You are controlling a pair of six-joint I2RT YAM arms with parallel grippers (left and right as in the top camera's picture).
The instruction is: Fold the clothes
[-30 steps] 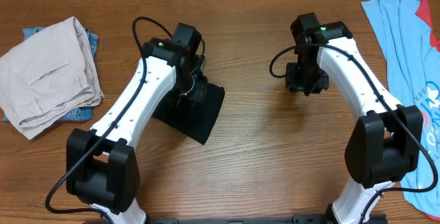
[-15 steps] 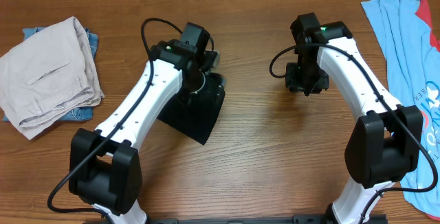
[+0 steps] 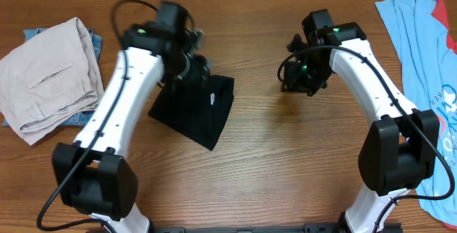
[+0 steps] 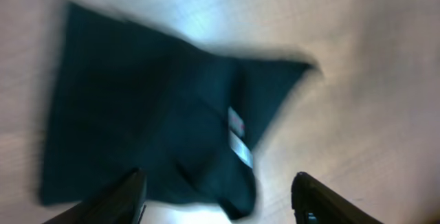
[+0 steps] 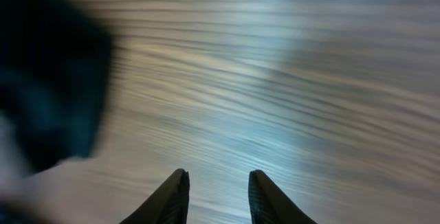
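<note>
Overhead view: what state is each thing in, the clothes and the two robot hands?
black shirt: folded small, lying free on the table, white label up.
beige trousers: folded, at the left edge.
light-blue tee: spread out, unfolded, at the right edge.
left hand: open, empty, above the black shirt.
right hand: partly open, empty, above the table.

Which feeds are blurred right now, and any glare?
Overhead: sharp except the blurred left arm, evenly lit, folded black fabric shirt clear on the brown wooden table. Left wrist: blurred throughout, shirt edges smeared, small white neck label only a blob, pale glare on the wood. Right wrist: wood grain streaked, bluish sheen; only the right end effector looks crisp.
</note>
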